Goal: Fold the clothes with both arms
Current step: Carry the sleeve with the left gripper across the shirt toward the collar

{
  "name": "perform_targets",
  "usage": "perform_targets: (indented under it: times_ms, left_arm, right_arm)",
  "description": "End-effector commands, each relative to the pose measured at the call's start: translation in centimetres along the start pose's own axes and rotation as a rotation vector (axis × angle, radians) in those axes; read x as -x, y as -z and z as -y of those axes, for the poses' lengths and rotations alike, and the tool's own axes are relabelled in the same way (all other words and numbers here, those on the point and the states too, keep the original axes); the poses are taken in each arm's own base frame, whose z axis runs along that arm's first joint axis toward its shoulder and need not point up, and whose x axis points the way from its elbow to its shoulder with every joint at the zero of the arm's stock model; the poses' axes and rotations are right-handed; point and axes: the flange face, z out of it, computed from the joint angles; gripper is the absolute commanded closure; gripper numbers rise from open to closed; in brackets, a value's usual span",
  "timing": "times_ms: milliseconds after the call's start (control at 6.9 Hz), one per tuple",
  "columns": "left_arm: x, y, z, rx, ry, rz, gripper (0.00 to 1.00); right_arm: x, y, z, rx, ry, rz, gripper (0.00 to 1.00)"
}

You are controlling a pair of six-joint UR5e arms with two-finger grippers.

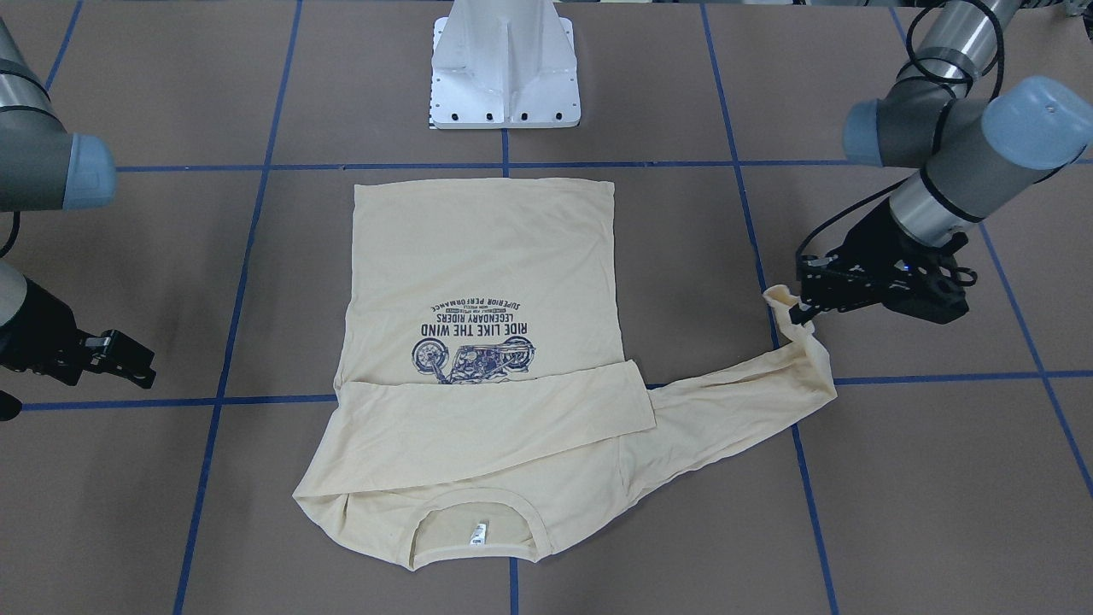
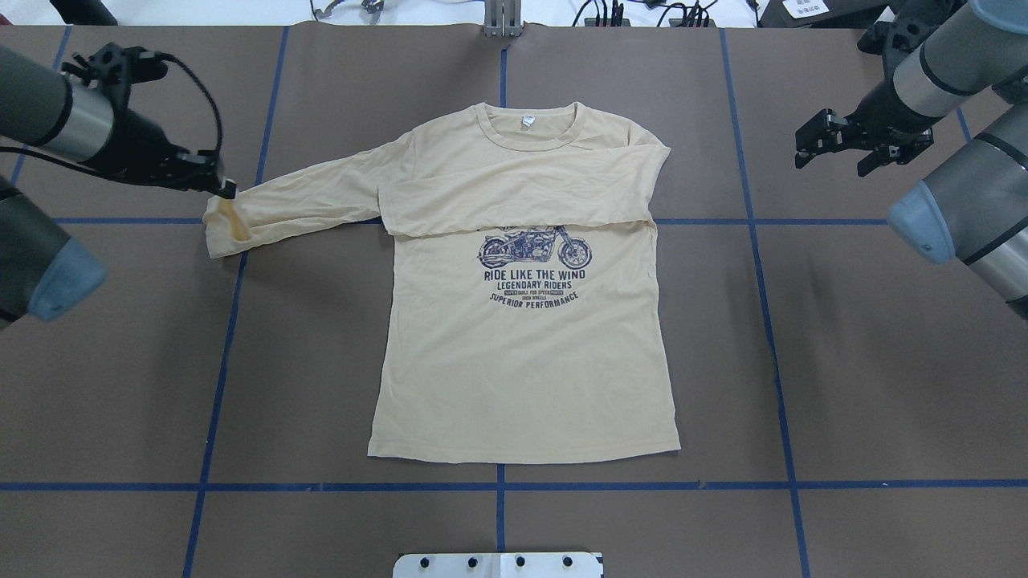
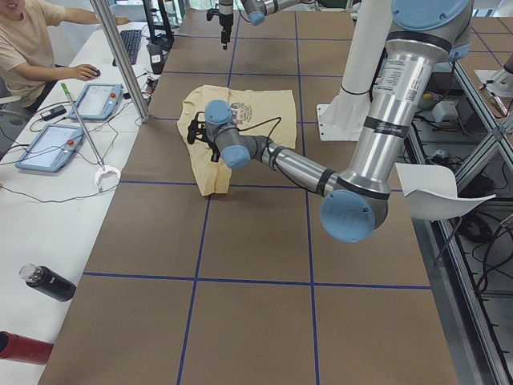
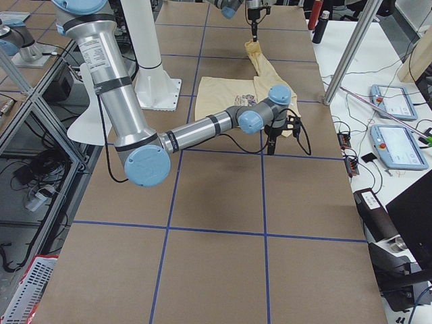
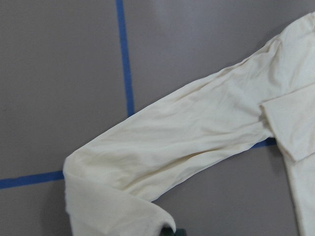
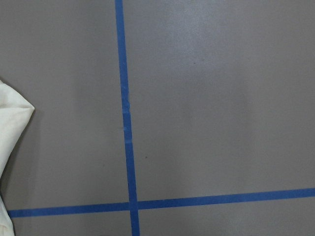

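The cream-yellow T-shirt (image 2: 522,361) lies flat at the table's middle, print up, neckline (image 2: 526,132) away from the robot. One sleeve (image 2: 522,193) is folded across the chest. The other sleeve (image 2: 313,197) stretches out toward my left arm. My left gripper (image 2: 225,190) is shut on that sleeve's cuff (image 1: 781,299) and holds it well above the table; the left wrist view shows the cuff (image 5: 113,206) bent up at the fingertips. My right gripper (image 2: 835,156) is open and empty, off the shirt's other side. It also shows in the front view (image 1: 128,359).
The white pedestal base (image 1: 505,77) stands at the robot's edge of the table. Blue tape lines (image 2: 225,345) cross the brown table. An operator (image 3: 32,40) sits at a side bench with tablets (image 3: 96,100) and bottles (image 3: 48,282).
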Motion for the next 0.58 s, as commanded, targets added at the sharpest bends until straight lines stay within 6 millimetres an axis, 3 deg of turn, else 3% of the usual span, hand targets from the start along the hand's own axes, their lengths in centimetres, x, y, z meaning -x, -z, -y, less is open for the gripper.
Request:
perform_targets:
  times_ms: [0, 435]
  left_arm:
    - [-8.1, -1.1, 3.3, -0.027, 0.082, -0.020, 1.00]
    - [-18.8, -0.8, 5.0, -0.032, 0.143, -0.117, 1.00]
  right_arm:
    - [-0.4, -0.3, 0.2, 0.002, -0.005, -0.006, 0.04]
    - [-0.5, -0.2, 0.2, 0.000, -0.006, -0.007, 0.04]
